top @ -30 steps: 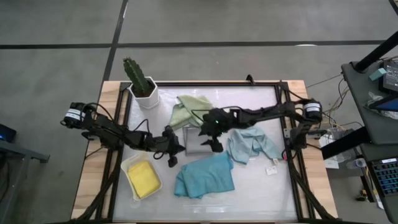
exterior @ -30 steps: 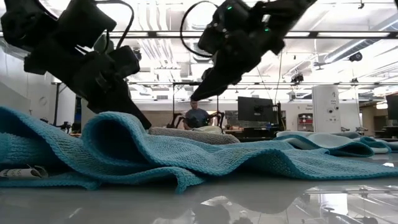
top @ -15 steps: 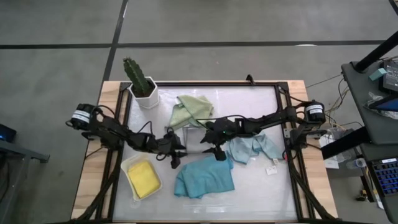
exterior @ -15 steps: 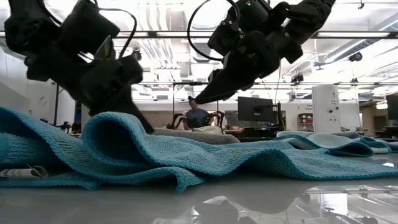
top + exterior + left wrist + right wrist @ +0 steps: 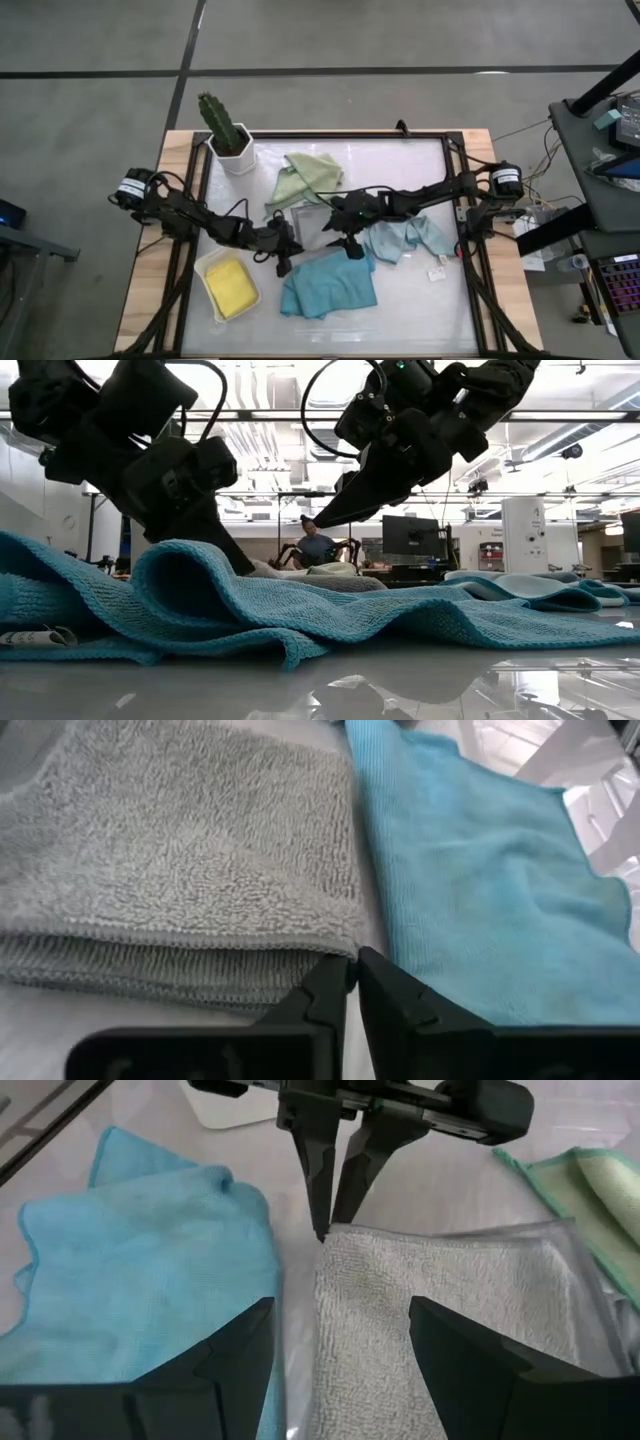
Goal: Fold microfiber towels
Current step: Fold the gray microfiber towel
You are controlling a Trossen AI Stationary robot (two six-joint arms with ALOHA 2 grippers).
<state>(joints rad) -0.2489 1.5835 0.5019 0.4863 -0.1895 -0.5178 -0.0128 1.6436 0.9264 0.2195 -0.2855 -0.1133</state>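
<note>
The grey towel (image 5: 318, 225) lies folded in several layers at the table's middle, partly on a clear sheet. The teal towel (image 5: 330, 283) lies crumpled just near of it. The pale blue towel (image 5: 405, 237) lies to the right and the sage green towel (image 5: 305, 177) behind. The yellow towel (image 5: 230, 285) lies folded in the white tray (image 5: 212, 262). My left gripper (image 5: 352, 975) is shut, its tips at the grey towel's near left corner. My right gripper (image 5: 340, 1305) is open and hovers above the grey towel's near edge. My left gripper's shut fingertips (image 5: 322, 1230) come slanting down from the table's left and meet the near left corner of the folded grey towel (image 5: 335, 948). I cannot tell whether any cloth is between them. The towel lies flat on the table.
A potted cactus (image 5: 225, 130) stands at the far left. A small white tag (image 5: 437, 272) lies right of the teal towel. A dark frame (image 5: 455, 200) borders the white table top. The near right part of the table is bare.
Both grippers have moved a little toward the table's near edge: the right one from over the grey towel's middle to its near edge, the left one toward the towel's near left corner. The towels have stayed where they were.
</note>
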